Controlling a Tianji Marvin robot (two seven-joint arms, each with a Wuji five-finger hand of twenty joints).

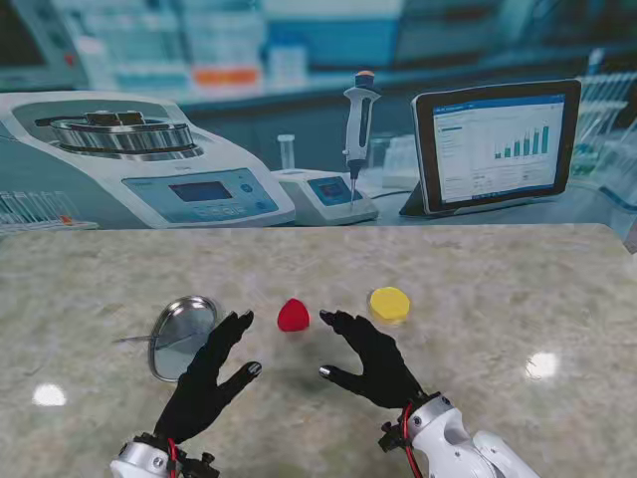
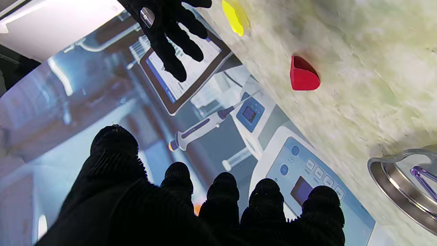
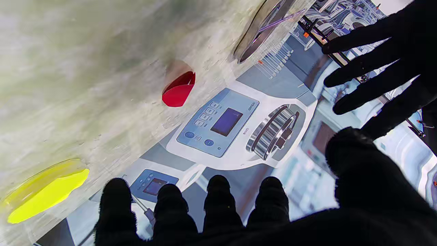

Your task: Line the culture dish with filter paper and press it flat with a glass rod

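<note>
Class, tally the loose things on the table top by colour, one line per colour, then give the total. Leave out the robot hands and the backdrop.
Silver dish: 1
Clear glass rod, lying across the dish: 1
Red piece: 1
Yellow disc: 1
Total: 4

Between my left hand (image 1: 204,383) and right hand (image 1: 370,360) lies bare table (image 1: 478,299); only the red piece (image 1: 293,316) sits just beyond the gap.
</note>
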